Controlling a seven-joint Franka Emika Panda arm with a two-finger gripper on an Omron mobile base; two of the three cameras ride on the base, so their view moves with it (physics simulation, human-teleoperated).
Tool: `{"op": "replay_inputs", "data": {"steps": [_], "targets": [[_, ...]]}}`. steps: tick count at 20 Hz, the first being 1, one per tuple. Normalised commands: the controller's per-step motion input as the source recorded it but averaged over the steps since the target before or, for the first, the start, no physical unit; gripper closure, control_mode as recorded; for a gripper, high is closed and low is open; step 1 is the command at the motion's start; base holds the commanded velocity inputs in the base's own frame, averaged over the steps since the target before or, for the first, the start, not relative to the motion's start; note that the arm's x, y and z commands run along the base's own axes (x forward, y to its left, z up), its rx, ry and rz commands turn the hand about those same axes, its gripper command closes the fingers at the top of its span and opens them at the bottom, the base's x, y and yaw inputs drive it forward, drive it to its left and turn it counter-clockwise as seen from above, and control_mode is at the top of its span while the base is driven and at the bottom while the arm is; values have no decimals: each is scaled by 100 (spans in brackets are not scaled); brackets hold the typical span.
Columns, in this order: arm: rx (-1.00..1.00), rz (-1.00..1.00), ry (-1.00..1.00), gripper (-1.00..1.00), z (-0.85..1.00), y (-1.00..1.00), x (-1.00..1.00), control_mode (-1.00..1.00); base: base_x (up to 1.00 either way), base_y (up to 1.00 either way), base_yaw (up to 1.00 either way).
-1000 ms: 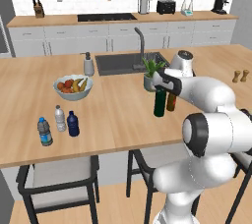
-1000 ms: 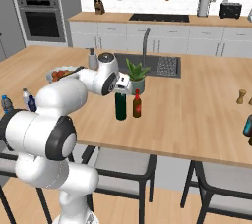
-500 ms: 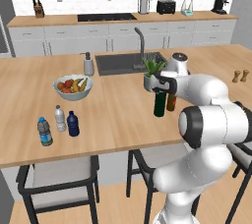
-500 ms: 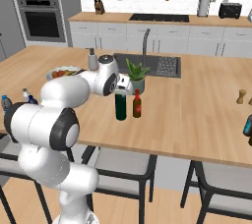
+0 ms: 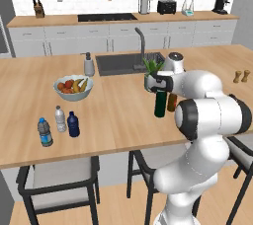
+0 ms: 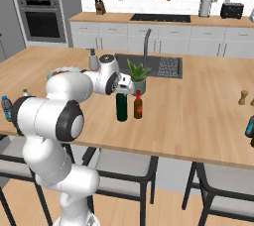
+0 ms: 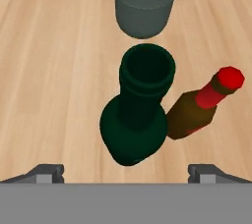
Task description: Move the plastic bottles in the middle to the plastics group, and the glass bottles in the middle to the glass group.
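Tool [image 7: 126, 171] gapes wide above green bottle [image 7: 138, 115]; amber bottle [image 7: 197, 110] stands close beside it.

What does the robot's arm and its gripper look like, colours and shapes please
The arm is glossy white, built of rounded, bulbous segments with dark grey round caps at the joints. The gripper has two small dark grey fingertips. No cables or markings are visible.

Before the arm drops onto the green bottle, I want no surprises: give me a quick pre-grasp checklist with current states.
1. Gripper open wide: ok.
2. Green bottle centred between the fingertips, hand view: ok.
3. Green bottle upright: ok.
4. Amber bottle clear of the closing path: cannot tell; it stands close beside the green one.
5. Potted plant out of the way: ok, behind the bottles.
6. Navy bottle already beside the clear water bottles: ok.
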Motion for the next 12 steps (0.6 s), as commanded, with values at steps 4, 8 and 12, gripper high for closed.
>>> {"op": "replay_inputs", "data": {"steps": [4, 8, 12], "targets": [[0, 0, 0, -100, -22, -6, 6, -100, 0, 0, 0], [0, 0, 0, -100, -19, -14, 2, -100, 0, 0, 0], [0, 0, 0, -100, -8, -4, 12, -100, 0, 0, 0]]}}
